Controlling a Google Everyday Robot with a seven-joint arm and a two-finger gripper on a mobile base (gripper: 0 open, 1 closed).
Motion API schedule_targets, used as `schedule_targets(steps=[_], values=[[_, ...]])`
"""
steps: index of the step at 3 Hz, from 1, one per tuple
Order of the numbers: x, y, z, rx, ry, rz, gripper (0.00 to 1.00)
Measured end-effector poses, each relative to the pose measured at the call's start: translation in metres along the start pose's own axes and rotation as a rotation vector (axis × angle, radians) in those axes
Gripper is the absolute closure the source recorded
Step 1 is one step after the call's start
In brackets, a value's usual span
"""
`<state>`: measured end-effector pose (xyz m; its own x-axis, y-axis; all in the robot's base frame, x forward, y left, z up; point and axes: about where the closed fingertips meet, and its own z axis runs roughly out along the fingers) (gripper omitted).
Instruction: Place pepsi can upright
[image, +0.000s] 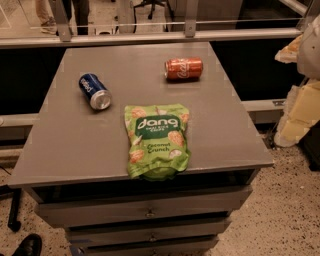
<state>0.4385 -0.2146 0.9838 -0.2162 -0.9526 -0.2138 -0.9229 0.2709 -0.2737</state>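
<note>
Looks down steeply from the near side of the grey surface (75, 145), facing across it toward the railing (150, 36) beyond; stands close enough that the top and its front drawers (150, 211) fill most of the width; catches the claw (300, 107) cropped at the right edge

Gray table (70, 145) fills most of the frame, with drawers (150, 214) stacked under its front edge. An orange-red soda can (183, 68) lies on its side toward the upper right of the tabletop. A green Dang coconut crunch bag (157, 141) lies flat at center front, reaching the front edge. There's speckled floor (285, 210) at lower right and a black shoe (27, 246) in the lower left corner.
</note>
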Motion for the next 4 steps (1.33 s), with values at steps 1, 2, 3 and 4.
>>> schedule_targets(steps=[1, 2, 3, 4], values=[[0.000, 0.000, 0.000, 0.000, 0.000, 0.000, 0.00], [-0.014, -0.024, 0.025, 0.011, -0.024, 0.050, 0.00], [-0.057, -0.066, 0.075, -0.001, -0.072, 0.134, 0.00], [-0.108, -0.104, 0.122, -0.040, -0.121, 0.246, 0.00]])
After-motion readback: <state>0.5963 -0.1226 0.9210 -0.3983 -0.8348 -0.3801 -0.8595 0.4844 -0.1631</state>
